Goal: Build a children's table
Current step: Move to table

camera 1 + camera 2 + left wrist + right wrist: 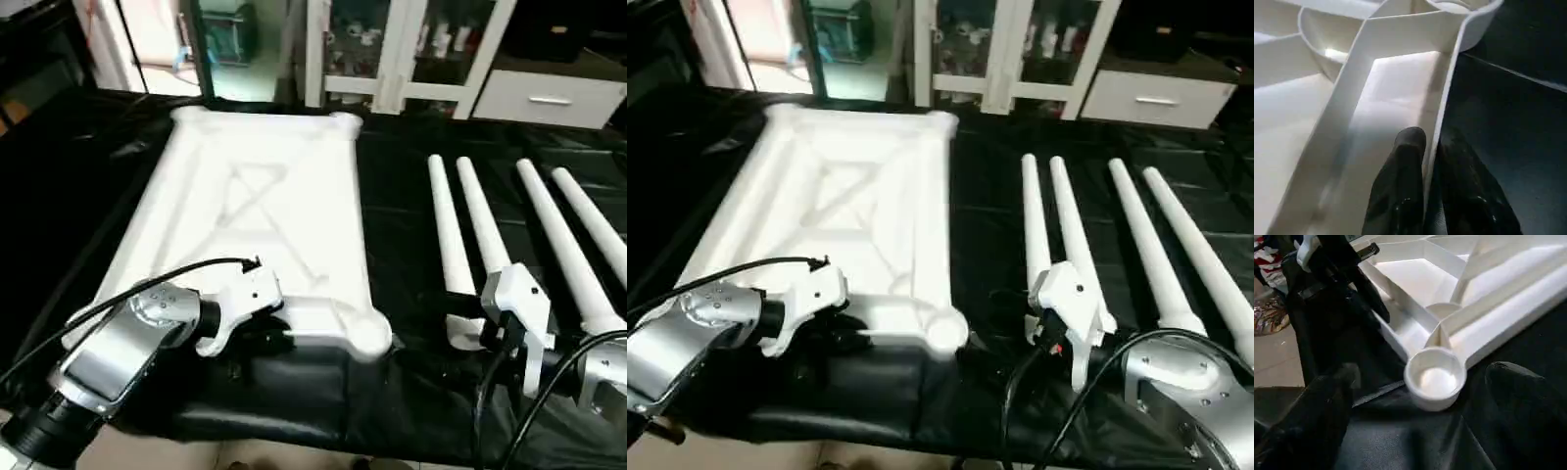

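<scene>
At the counter's (411, 245) near edge, left gripper (1432, 161) fingers pinch the tabletop's (265, 206) thin rim, one each side. Tabletop lies ribs-up, left of centre. Slick hard plastic could slip or flex if lifted here. Right: four smooth tapered legs (563, 250); right gripper (1415, 396) wide open, empty.

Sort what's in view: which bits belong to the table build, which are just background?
Job:
- table top, upside down, ribs up
- four legs lying beside it
- left gripper, fingers astride the top's near rim
- right gripper, open, near the corner socket

Background:
- black-sheeted work table
- white cabinets behind
</scene>
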